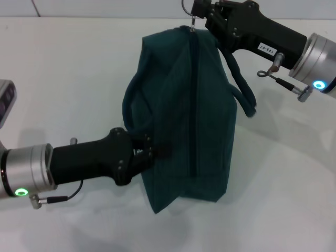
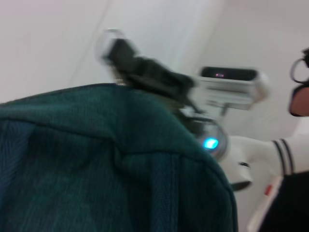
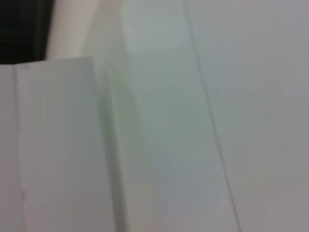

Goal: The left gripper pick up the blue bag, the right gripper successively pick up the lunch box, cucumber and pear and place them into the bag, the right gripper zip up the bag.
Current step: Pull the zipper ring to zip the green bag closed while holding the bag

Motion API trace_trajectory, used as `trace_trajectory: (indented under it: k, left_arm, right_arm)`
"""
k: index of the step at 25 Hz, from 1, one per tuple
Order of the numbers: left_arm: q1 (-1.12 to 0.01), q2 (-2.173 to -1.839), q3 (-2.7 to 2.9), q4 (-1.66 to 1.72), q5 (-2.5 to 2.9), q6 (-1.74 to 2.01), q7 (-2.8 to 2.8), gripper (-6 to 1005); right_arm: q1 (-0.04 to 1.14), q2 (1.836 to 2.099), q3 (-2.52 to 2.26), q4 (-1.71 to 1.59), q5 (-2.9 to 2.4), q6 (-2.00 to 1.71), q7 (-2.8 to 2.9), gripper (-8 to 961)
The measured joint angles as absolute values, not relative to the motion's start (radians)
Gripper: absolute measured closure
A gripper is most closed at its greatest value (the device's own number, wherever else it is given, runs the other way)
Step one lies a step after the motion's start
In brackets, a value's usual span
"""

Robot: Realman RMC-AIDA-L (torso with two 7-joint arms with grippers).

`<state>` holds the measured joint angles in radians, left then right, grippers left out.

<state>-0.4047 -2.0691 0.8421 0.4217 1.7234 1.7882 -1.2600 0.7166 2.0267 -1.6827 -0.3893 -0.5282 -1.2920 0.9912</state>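
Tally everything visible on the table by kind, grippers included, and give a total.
Blue bag: 1
Zipper ring pull: 1
Grippers: 2, the left gripper at the bag's near side, the right gripper at the pull
Lunch box, cucumber, pear: 0 in view
Total: 4

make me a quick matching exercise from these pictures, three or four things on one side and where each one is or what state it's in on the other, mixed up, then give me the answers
Things:
1. bag
2. zipper
3. left gripper
4. right gripper

Places or states:
A. at the bag's far end, by the ring pull
B. closed along the bag's top
C. teal, in the middle of the white table
D. against the bag's near left side

Pairs: 1-C, 2-B, 3-D, 4-A
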Motion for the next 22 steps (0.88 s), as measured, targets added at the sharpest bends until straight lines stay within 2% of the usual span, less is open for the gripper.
trace_trajectory:
  k: [12,22]
  left_arm:
    - [-0.387,-2.051,0.847,0.422,1.784,1.861,-1.237,935]
    - [-0.324,-2.050,0.697,0.421,1.775,1.836,-1.219,936]
  right_arm:
    - [0.699,2.028,-1.691,-0.388,-0.528,-1.127,1.004,899]
    - [0.604,2.028,-1.685,-0.401,-0.431,-1.278,0.900,895]
